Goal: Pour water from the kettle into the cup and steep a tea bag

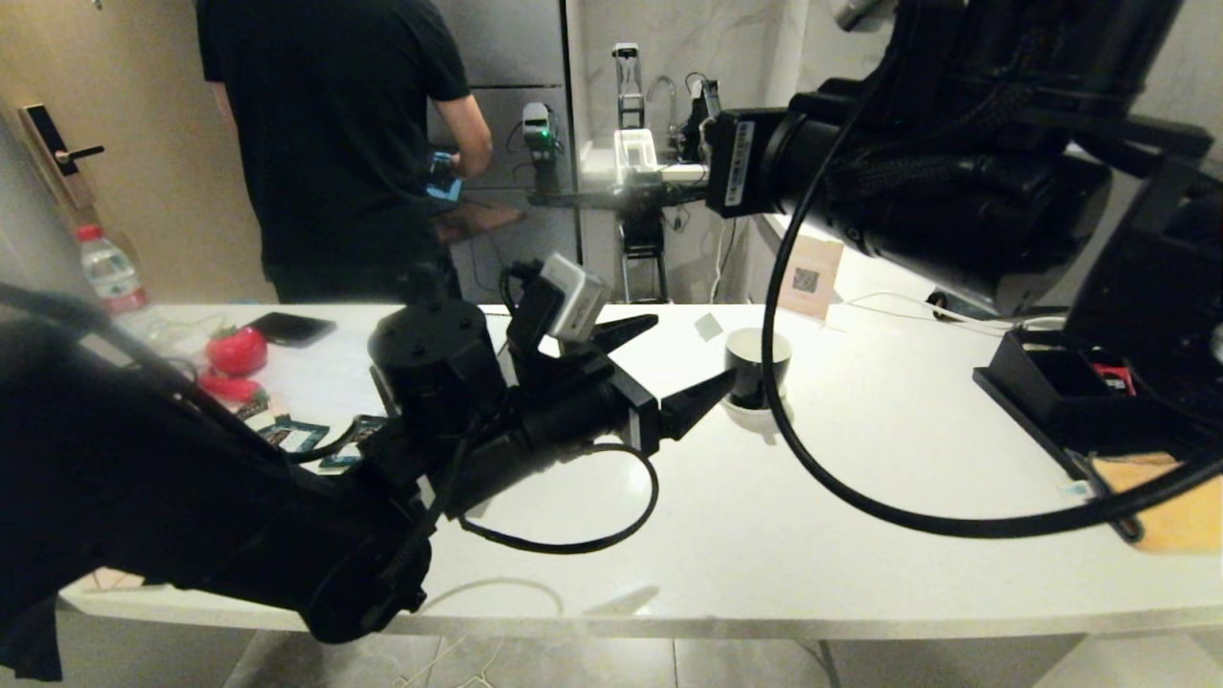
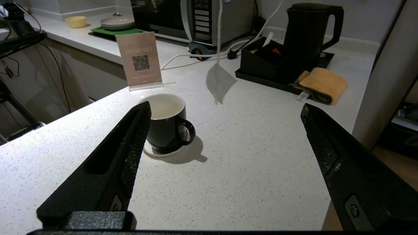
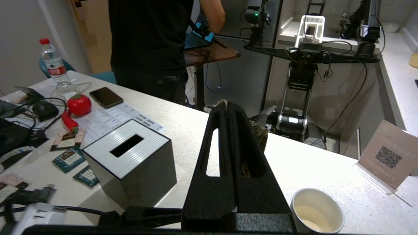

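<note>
The black cup (image 2: 168, 124), white inside, stands on its small white saucer on the pale counter and seems to hold a little clear water (image 3: 312, 220). My left gripper (image 2: 225, 106) is open and empty, well above the counter, with the cup (image 1: 758, 368) just beyond one fingertip. My right gripper (image 3: 227, 104) is shut on the brownish tea bag (image 3: 261, 137), which bulges out beside its tips. A white string hangs down from above with a pale tag (image 2: 219, 81) above the counter beside the cup. The black kettle (image 2: 307, 29) stands on a black tray (image 2: 254, 76) further back.
A silver tissue box with a white top (image 3: 130, 160) stands near teal sachets (image 3: 70, 158). A WiFi sign (image 2: 139, 62) stands behind the cup, and an orange cloth (image 2: 323, 83) lies by the tray. A person in black (image 1: 334, 143) stands beyond the counter; a bottle (image 1: 110, 272) stands at its left end.
</note>
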Controlling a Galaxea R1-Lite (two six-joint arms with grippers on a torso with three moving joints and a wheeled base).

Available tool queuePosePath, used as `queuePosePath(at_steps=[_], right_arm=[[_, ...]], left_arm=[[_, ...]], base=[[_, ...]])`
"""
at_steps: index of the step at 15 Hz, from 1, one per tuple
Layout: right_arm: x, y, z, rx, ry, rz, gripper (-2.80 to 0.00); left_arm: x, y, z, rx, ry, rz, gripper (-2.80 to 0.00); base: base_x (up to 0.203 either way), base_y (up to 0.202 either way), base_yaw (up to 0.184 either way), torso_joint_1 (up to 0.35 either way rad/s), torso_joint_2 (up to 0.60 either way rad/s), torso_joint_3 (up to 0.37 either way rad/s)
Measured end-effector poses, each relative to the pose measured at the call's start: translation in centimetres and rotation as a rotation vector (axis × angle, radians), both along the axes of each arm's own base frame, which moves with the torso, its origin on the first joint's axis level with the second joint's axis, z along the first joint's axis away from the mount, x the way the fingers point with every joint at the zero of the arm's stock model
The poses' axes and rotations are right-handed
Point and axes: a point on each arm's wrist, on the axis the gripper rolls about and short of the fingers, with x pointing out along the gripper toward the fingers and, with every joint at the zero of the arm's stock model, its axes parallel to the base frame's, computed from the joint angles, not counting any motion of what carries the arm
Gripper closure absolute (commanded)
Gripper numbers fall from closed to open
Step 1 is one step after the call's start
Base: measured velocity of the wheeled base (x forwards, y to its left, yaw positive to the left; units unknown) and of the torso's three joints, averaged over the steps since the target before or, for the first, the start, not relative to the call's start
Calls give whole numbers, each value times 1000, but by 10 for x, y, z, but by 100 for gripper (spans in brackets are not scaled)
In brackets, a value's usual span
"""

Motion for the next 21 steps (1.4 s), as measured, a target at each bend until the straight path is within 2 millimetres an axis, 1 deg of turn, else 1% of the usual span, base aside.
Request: queuePosePath(at_steps=[5,11,14,21], right_arm=[[-8,5,3,5,-5,26,0],[-16,4,-5,-11,10,41,0],[-17,4,-9,-13,11,44,0],[-19,5,-11,-16,13,49,0]], left_arm=[[2,-2,-3,3,4,2,-280],[1,-7,-6,8,10,-11,-280],[3,-8,-3,0,2,-11,-280],[4,-9,-4,1,1,-14,-280]], base=[[0,0,0,0,0,0],[0,0,0,0,0,0],[0,0,0,0,0,0],[0,0,0,0,0,0]])
